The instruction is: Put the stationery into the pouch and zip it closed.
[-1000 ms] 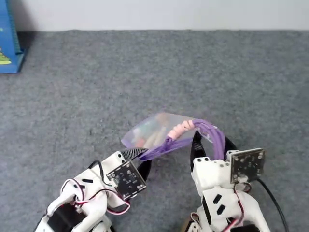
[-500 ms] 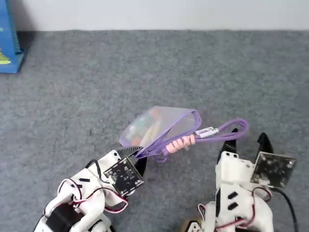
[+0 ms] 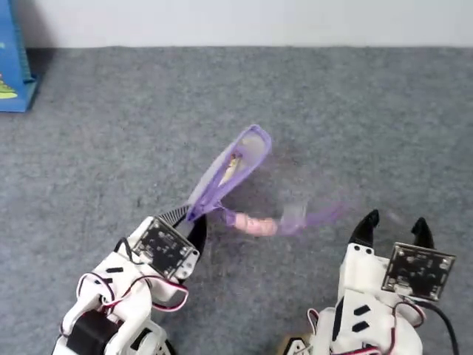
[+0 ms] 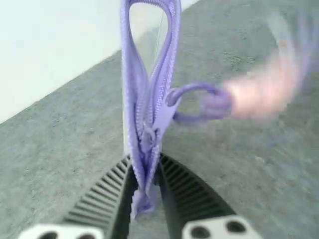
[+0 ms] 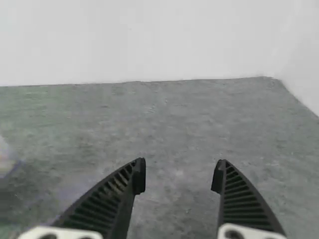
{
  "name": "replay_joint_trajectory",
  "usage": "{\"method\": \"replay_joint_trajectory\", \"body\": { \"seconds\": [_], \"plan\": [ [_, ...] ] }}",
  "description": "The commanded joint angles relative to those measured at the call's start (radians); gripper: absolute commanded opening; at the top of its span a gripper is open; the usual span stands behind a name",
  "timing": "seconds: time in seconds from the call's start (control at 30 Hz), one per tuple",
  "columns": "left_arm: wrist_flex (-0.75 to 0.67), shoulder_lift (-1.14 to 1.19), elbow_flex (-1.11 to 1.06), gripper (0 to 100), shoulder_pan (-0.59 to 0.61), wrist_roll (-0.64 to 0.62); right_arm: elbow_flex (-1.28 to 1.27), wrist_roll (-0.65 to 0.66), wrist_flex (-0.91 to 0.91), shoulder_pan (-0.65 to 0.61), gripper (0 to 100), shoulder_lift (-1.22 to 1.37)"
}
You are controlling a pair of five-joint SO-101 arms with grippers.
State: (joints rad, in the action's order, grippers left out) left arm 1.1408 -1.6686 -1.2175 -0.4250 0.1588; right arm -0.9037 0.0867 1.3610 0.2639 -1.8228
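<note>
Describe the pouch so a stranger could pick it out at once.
On the grey table, look just ahead of the left gripper, which clamps one end of it. The pouch is a see-through bag edged with a lilac zip, a pink charm dangling beside it. Its purple trim sets it apart from the white arms.

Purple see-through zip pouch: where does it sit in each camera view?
High view: purple see-through zip pouch at centre, near end in the left jaws.
Left wrist view: pouch edge-on, rising from between those jaws.
Right wrist view: faint edge blur; cannot tell.
Shared landmark: grey carpet meeting white wall.
</note>
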Motion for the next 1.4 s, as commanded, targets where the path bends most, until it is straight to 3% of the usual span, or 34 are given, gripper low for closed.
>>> {"method": "replay_joint_trajectory", "body": {
  "seconds": [0.0, 0.17, 0.33, 0.53, 0.77, 0.93, 1.37],
  "plan": [
    [-0.018, -0.002, 0.031, 1, 0.032, -0.015, 0.048, 0.048, 0.008, 0.024, 22.9, 0.01],
    [-0.018, -0.002, 0.031, 1, 0.035, -0.015, 0.051, 0.13, 0.008, -0.015, 22.8, 0.019],
    [-0.018, -0.002, 0.031, 1, 0.034, -0.015, 0.052, 0.12, 0.091, -0.32, 22.6, 0.166],
    [-0.018, -0.002, 0.028, 1, 0.031, -0.015, 0.052, -0.02, 0.068, -0.665, 22.9, 0.343],
    [-0.018, -0.002, 0.027, 1, 0.029, -0.015, 0.051, -0.025, -0.012, -0.937, 22.6, 0.349],
    [-0.018, -0.002, 0.027, 1, 0.029, -0.015, 0.044, -0.025, -0.093, -1.0, 22.6, 0.351],
    [-0.018, -0.002, 0.027, 1, 0.029, -0.015, -0.1, -0.058, -0.367, -1.009, 22.5, 0.352]
  ]
}}
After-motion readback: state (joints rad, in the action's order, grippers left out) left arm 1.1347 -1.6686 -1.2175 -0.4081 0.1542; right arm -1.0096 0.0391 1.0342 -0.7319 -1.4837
